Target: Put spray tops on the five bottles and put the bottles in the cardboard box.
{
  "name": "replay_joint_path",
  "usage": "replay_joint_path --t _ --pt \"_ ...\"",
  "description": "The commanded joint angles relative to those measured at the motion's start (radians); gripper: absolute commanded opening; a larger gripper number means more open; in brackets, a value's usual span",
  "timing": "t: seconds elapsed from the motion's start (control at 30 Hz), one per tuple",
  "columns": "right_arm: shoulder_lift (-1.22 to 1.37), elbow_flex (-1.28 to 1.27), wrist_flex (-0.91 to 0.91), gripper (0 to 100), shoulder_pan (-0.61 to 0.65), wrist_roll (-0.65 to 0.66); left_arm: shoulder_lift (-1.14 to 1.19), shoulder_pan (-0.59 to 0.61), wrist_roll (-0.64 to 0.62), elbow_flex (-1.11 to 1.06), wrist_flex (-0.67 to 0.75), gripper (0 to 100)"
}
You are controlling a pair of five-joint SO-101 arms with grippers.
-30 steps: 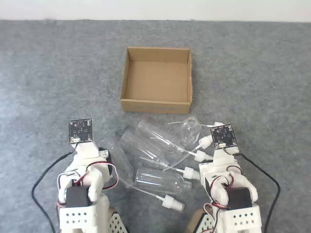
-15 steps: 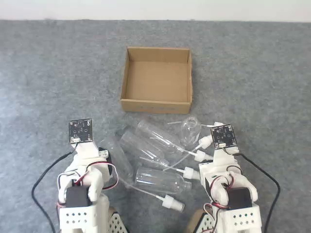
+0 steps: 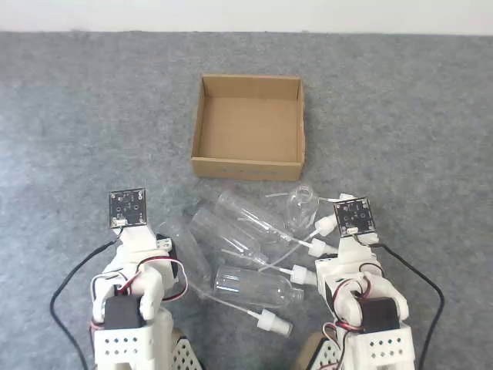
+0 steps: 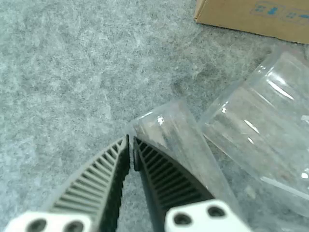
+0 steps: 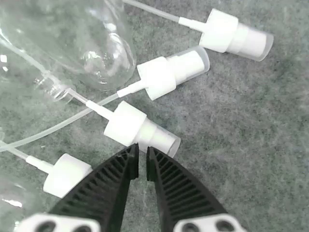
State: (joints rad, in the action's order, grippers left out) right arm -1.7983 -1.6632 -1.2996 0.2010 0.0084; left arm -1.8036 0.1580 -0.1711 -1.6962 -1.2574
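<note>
Below the cardboard box (image 3: 246, 168), at the centre of the high view, your five clear bottles (image 3: 248, 245) lie in a loose heap on the grey carpet (image 3: 416, 116). None looks capped, and one bottle (image 3: 300, 205) seems to stand mouth up. The white spray tops (image 3: 305, 274) are scattered along the heap's right and lower edge, their tubes trailing among the bottles. No bottle is in the box yet. Over the last second nothing has shifted and both arms sit folded at the lower corners, so you have yet to start. Your left gripper (image 4: 130, 140) has its jaws nearly together and empty, tips beside the end of a bottle (image 4: 178, 140). Your right gripper (image 5: 141, 148), jaws likewise narrow and empty, hangs just by a spray top (image 5: 140, 129).
</note>
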Motion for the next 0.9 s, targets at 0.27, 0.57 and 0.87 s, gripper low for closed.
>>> replay_joint_path --t 0.27,0.57,0.87 --pt "-0.012 -0.021 -0.008 0.6 -0.008 -0.002 -0.018 -0.005 0.006 0.012 -0.005 1" --pt "-0.012 -0.021 -0.008 0.6 -0.001 -0.005 -0.018 -0.006 0.011 0.012 -0.005 1" --pt "-0.013 -0.021 -0.007 0.6 -0.001 -0.002 -0.02 0.002 0.012 0.07 -0.005 2"
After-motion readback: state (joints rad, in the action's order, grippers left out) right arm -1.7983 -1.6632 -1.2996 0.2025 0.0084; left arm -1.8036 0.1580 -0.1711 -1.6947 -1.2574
